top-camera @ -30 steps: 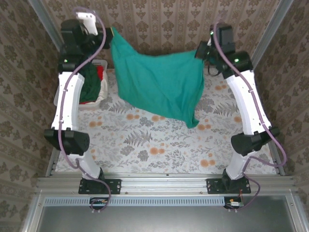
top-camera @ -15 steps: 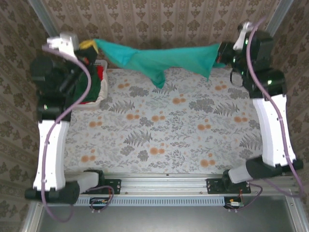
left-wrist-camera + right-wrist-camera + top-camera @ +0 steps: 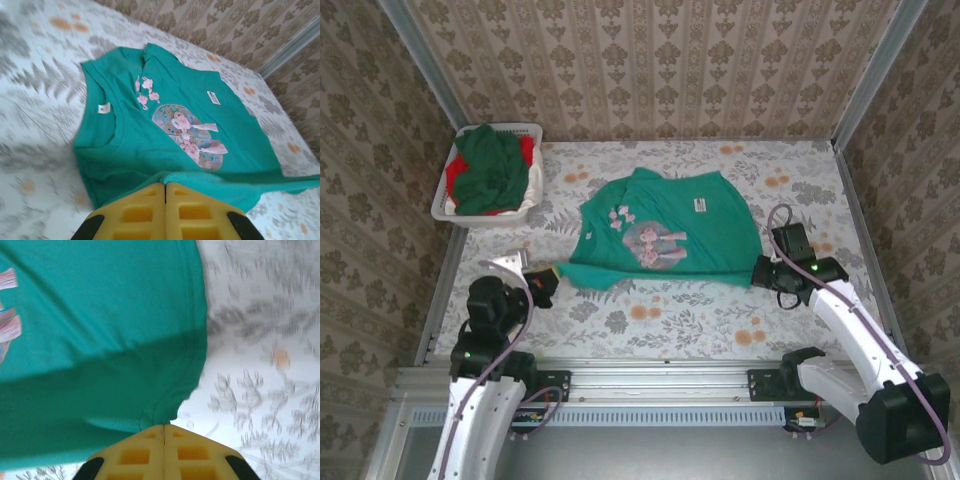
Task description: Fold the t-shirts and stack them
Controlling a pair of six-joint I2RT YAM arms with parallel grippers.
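- A teal t-shirt (image 3: 670, 225) is spread, print upward and its near edge held up, over the middle of the tabletop (image 3: 670, 320), a little nearer the far edge than the near one.
- A round grey-blue chest print (image 3: 187, 135) with pink figures is seen on its front, and smaller pink motifs lie beside it toward the neckline. No words can be made out in the print.
- A small white neck label (image 3: 103, 108) is sewn inside the collar. Its marking is too small to be read.
- A second white tag (image 3: 213, 97) with dark printing lies on the front toward the far side. The lettering cannot be read.
- The left gripper (image 3: 165, 184) is closed, its yellow pads pressed together on the near edge of the teal t-shirt, toward the tabletop's left edge.
- The right gripper (image 3: 164, 426) is closed as well. The shirt's near right corner is puckered at its tips and appears to be pinched there, though that view is blurred.
- From above, the left gripper (image 3: 552, 275) and the right gripper (image 3: 760, 272) are seen well above the tabletop at opposite ends of the shirt's near edge.
- In the far left corner a white slatted basket (image 3: 445, 200) is set, holding a dark green t-shirt (image 3: 490, 170) heaped over a red t-shirt (image 3: 526, 150).
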